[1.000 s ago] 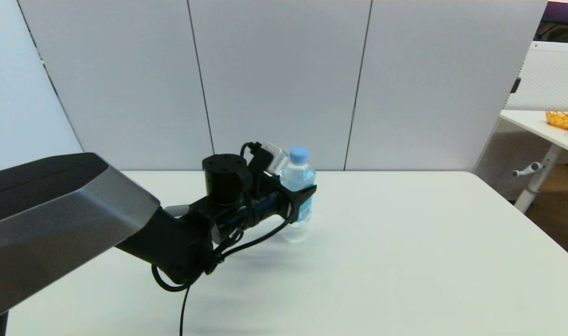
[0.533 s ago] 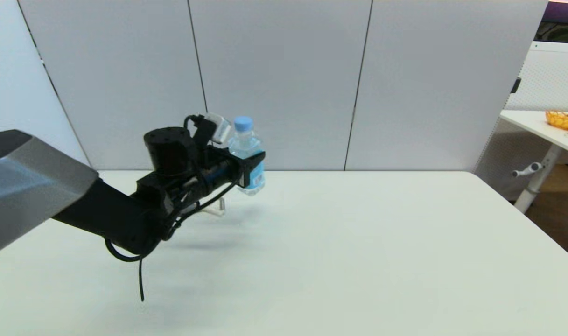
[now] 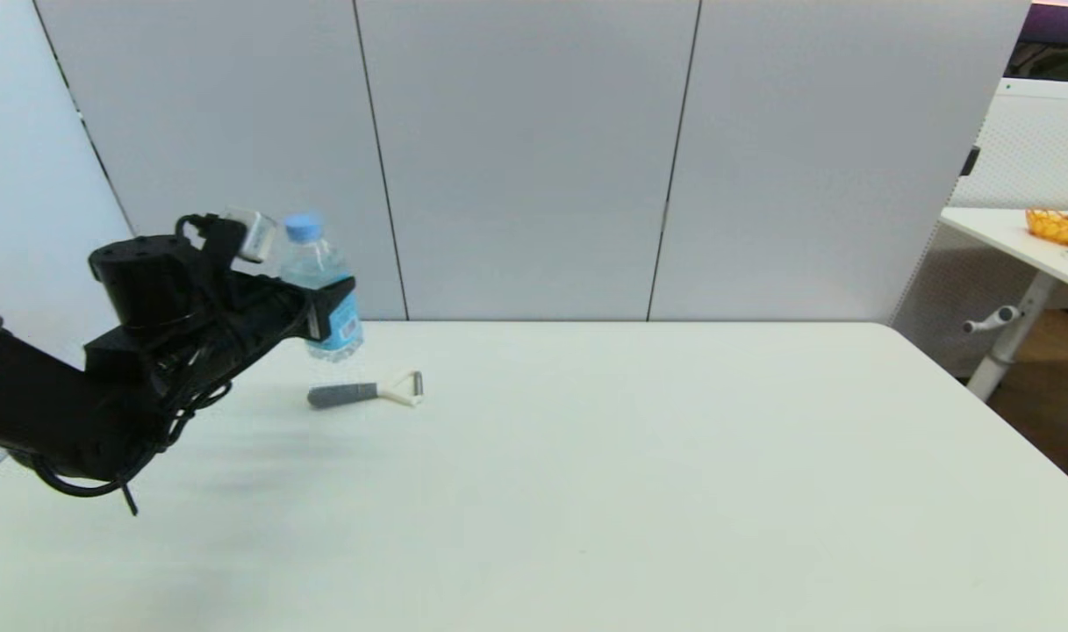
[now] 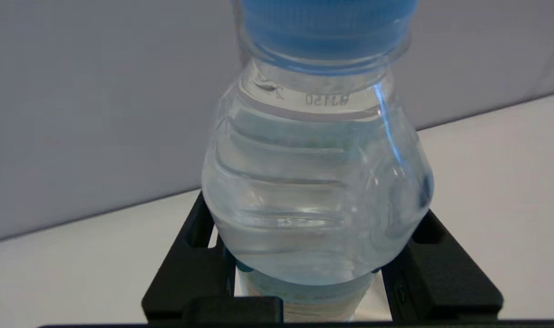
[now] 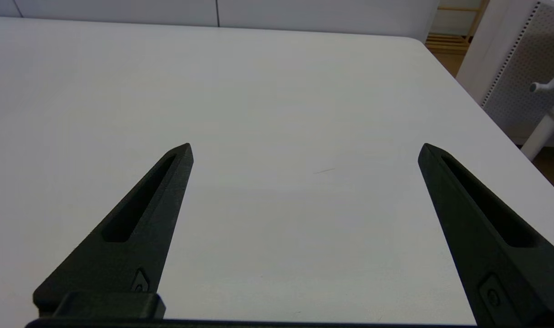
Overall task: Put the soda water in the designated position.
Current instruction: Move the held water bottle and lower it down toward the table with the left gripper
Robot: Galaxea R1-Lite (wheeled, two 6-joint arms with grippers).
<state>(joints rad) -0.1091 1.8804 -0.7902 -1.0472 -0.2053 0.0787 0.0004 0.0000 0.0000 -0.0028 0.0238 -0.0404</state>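
The soda water (image 3: 321, 290), a small clear bottle with a light-blue cap and a blue label, hangs upright in the air over the table's far left part. My left gripper (image 3: 333, 318) is shut on its labelled body. The left wrist view fills with the bottle's (image 4: 315, 182) clear shoulder and cap, the black fingers (image 4: 185, 269) clamped on both sides of it. My right gripper (image 5: 304, 150) is open over bare table near the right side and holds nothing; it is out of the head view.
A grey-handled white peeler (image 3: 367, 391) lies flat on the white table (image 3: 639, 474), just below and right of the held bottle. Grey wall panels stand behind the table. A second table with an orange basket (image 3: 1058, 225) is at far right.
My left arm has carried the bottle up and leftward from the table's middle to its far left. The peeler, earlier hidden behind the arm, now shows.
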